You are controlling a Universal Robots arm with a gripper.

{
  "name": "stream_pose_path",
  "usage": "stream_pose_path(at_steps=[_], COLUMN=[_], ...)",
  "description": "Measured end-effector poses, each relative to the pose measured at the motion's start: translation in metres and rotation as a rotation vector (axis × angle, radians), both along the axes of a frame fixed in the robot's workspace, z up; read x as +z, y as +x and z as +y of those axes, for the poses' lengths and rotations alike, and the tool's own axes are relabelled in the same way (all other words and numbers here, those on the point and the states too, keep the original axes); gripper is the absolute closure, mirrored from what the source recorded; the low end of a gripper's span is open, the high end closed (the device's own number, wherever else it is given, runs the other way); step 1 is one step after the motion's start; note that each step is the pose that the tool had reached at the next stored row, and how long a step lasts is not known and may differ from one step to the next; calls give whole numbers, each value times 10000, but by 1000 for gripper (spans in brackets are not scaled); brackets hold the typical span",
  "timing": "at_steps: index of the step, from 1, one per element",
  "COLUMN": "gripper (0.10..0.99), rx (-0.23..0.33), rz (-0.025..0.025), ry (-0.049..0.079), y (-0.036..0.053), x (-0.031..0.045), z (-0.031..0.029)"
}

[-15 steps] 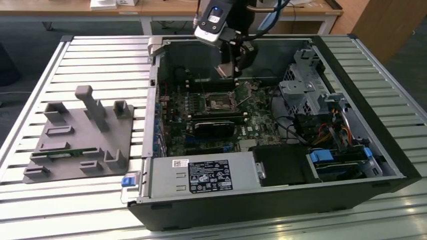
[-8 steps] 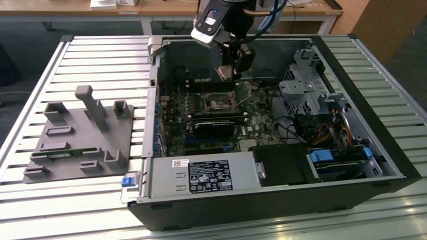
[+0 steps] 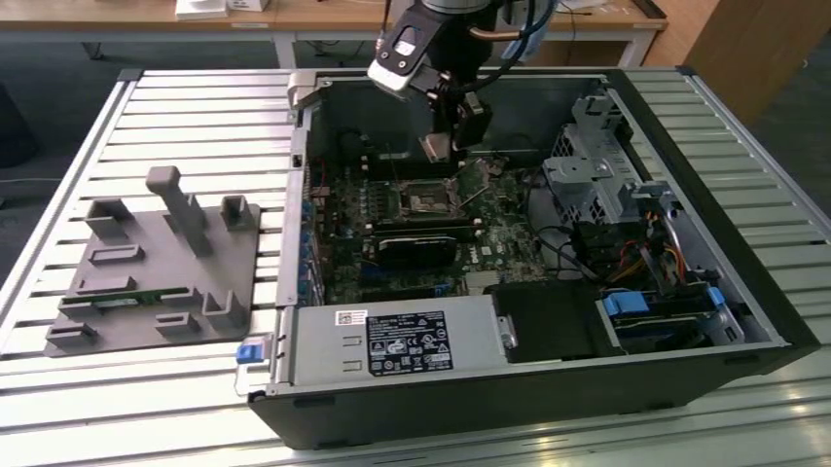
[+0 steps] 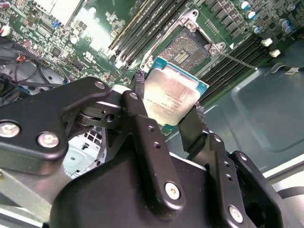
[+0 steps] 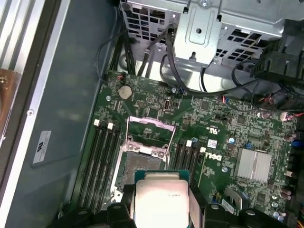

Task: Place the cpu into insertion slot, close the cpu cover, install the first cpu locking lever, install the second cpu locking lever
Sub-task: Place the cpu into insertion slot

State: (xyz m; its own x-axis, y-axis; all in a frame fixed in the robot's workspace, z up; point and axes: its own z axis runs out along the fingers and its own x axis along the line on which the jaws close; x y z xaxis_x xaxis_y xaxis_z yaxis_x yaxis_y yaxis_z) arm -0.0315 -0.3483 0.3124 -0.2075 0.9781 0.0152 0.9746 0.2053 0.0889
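My gripper (image 3: 441, 148) hangs inside the open computer case (image 3: 311, 107), a little above the green circuit board (image 3: 500, 243). It is shut on the cpu (image 4: 173, 95), a flat square chip with a pale silvery top, clamped at two opposite edges by black fingers (image 4: 194, 124). The insertion slot (image 4: 190, 47) lies open and dark just beyond the chip; in the exterior view the insertion slot (image 3: 422, 199) is below the gripper. The cpu cover (image 5: 149, 129) stands raised at the far side of the insertion slot (image 5: 142, 164). The cpu (image 5: 161, 199) hovers over the slot's near edge. A thin lever (image 4: 237, 61) sticks out beside the socket.
Long black memory slots (image 5: 102, 161) flank the socket on both sides. A black card (image 3: 422, 243) stands just in front of it. A metal drive cage with cables (image 3: 597, 180) is at the exterior view's right, a power supply (image 3: 389, 341) in front, and a grey fixture tray (image 3: 156, 263) outside at the left.
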Motion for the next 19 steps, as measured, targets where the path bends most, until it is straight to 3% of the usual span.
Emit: stream_pose_path(at_steps=[3,9,19], gripper=[549,549,549], rx=[-96,-835,-980], rz=[-1,0,0], ry=[-2,-15,-15], y=[-10,-13,-23], x=[-38,-132,-225], z=[1,18,18])
